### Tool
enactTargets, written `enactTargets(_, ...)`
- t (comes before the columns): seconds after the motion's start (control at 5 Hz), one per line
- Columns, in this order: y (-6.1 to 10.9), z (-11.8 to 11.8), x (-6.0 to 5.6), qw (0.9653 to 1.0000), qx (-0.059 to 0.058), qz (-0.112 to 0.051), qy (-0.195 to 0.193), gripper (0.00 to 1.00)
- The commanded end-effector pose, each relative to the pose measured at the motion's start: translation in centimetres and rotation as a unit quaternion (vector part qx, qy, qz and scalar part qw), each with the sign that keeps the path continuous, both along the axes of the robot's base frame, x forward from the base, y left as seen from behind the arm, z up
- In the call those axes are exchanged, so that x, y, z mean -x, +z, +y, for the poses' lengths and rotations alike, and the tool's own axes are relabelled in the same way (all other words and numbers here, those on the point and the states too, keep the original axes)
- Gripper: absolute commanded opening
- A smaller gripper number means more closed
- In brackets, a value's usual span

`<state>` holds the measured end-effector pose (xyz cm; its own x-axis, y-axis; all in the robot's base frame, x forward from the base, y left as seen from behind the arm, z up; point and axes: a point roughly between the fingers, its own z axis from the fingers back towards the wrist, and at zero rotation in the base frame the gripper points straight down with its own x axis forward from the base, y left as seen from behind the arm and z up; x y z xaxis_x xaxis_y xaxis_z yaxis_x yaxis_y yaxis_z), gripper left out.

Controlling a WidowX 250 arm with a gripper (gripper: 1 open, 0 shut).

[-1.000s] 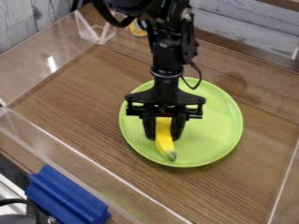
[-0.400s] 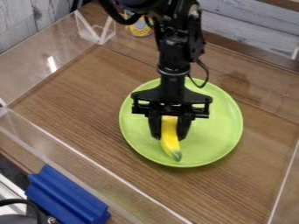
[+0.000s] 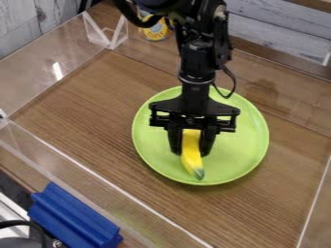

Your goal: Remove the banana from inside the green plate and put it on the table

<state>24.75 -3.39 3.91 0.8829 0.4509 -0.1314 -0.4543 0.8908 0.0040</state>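
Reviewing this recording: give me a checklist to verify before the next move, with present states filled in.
1. Small curved yellow banana within the round green plastic plate: ok.
2. Black tool over the banana's upper end: ok.
3. Fingers firmly closed on the banana: cannot tell, the tool covers the contact.
4. Banana raised off the plate: cannot tell from this one view.
5. Banana out on the brown wood-grain table: not ok, it is within the plate's outline.

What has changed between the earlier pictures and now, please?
The gripper and the banana have shifted a little to the right in the picture, together. The banana is between its fingers and over the plate throughout. The plate and the blue block stayed put.
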Motion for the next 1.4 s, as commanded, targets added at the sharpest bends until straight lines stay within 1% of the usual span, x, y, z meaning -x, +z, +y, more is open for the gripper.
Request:
enactTargets(0.0, 1.93, -0.59, -1.21, 0.9992, 0.005, -0.038, -0.009, 1.00)
enactTargets(0.4, 1.46, -1.19, -1.30, 0.9992, 0.005, -0.039, -0.010, 1.00)
enactTargets(0.6, 1.12, -1.10, -1.27, 0.9992, 0.006, -0.038, -0.009, 0.00)
enactTargets(1.2, 1.88, -1.01, -1.13, 0.9993, 0.004, -0.025, -0.027, 0.00)
